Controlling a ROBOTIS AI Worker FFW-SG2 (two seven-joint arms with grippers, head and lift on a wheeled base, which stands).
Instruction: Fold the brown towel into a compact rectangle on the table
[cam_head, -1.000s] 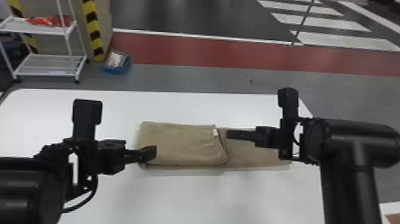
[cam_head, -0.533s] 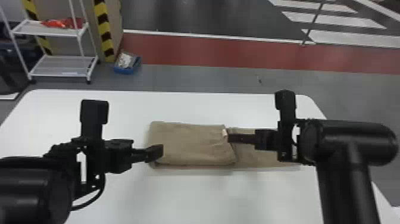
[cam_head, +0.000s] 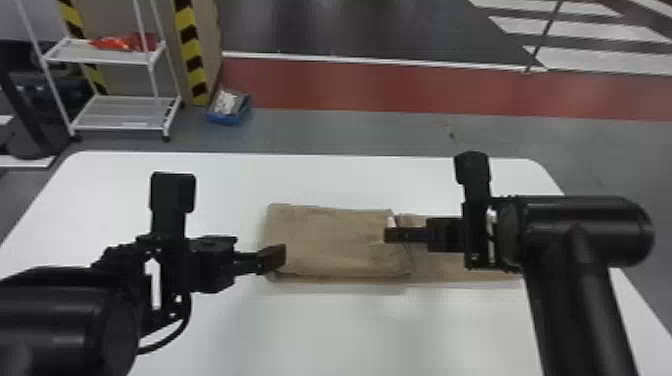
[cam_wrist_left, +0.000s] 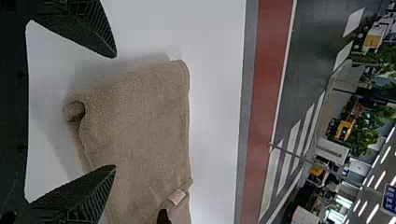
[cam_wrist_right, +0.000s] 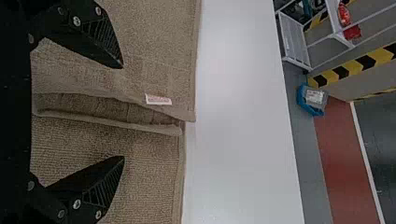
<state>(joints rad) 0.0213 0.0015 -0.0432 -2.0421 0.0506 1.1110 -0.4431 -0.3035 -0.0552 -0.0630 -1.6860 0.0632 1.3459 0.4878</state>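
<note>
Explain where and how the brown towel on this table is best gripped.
Probably at the near corner of the towel's left end, with the left tool coming from the left: the layers there bulge in a rounded fold that its open fingers could close on, and it hangs at that end.

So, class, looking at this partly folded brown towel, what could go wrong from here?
The right gripper hangs open across a loose towel edge, so closing there could bunch layers together. The left gripper is open near the brown towel's folded end, one finger over bare table, so it might nudge the fold askew.
</note>
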